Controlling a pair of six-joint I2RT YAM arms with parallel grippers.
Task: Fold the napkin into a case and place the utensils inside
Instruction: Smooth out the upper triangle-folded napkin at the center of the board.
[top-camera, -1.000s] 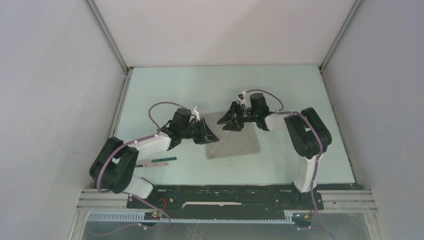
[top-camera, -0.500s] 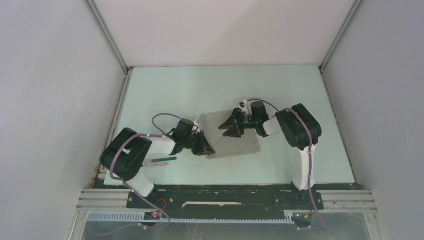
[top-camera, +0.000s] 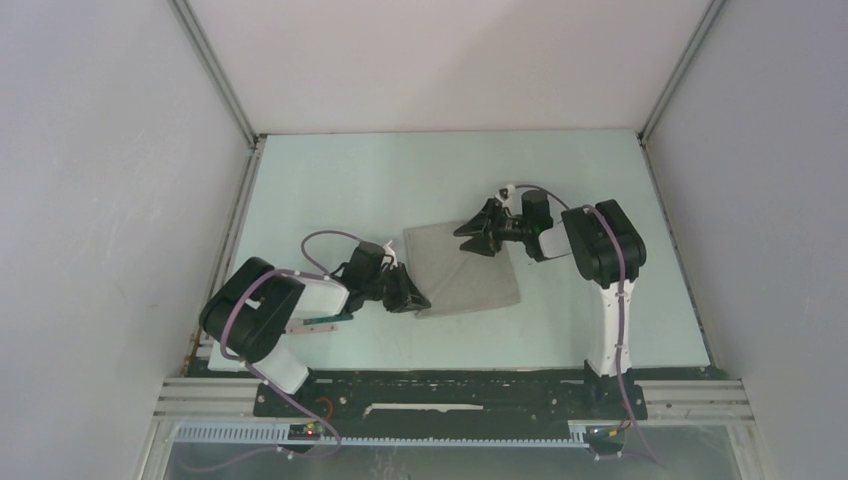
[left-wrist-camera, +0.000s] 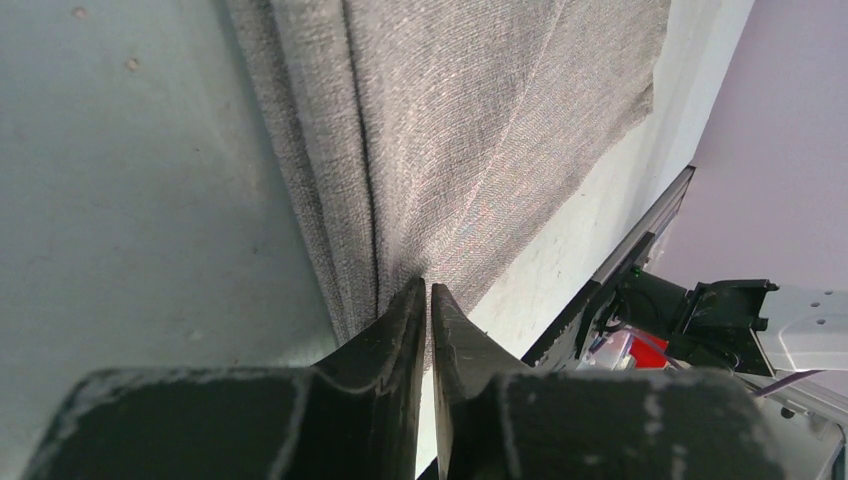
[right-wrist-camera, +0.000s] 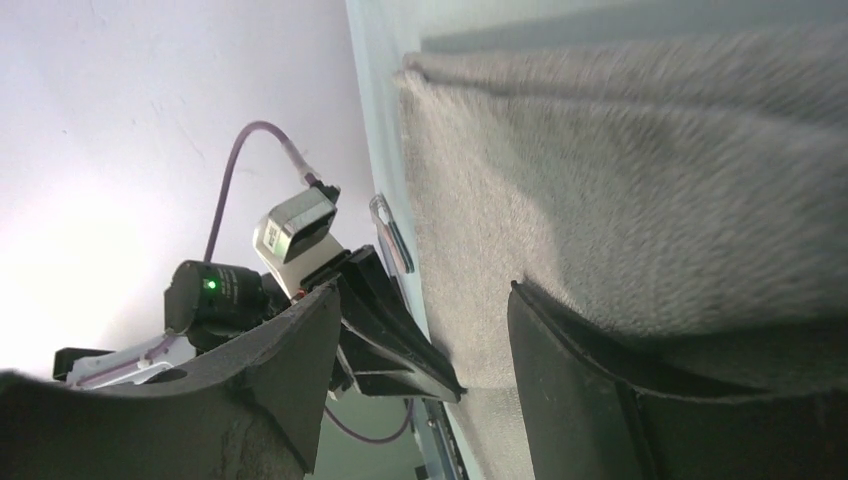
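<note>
Worktop (top-camera: 350, 180): one, pale green, walled in by plain white panels on three sides.
Arms: two, a left arm (top-camera: 262, 312) and a right arm (top-camera: 602, 245), each black and white with a purple cable.
Napkin (top-camera: 470, 272): one grey cloth, lying flat about the middle of the worktop, a little nearer the near edge. It is folded, and the left wrist view shows stacked layers along one edge.
Left tool (top-camera: 412, 299): one, low at the napkin's near-left corner. Its two fingers are pinched almost together on the cloth there, and creases fan out from the pinch.
Right tool (top-camera: 472, 231): one, over the napkin's far edge. Its two fingers (right-wrist-camera: 300, 345) stand wide apart with nothing between them.
Utensils (top-camera: 322, 321): two slim pieces side by side, one with a dark green handle and one pale. They lie towards the near-left corner of the worktop, apart from the napkin and partly hidden by the left arm.
Lights: one small green lamp glows on the left arm in the right wrist view.
</note>
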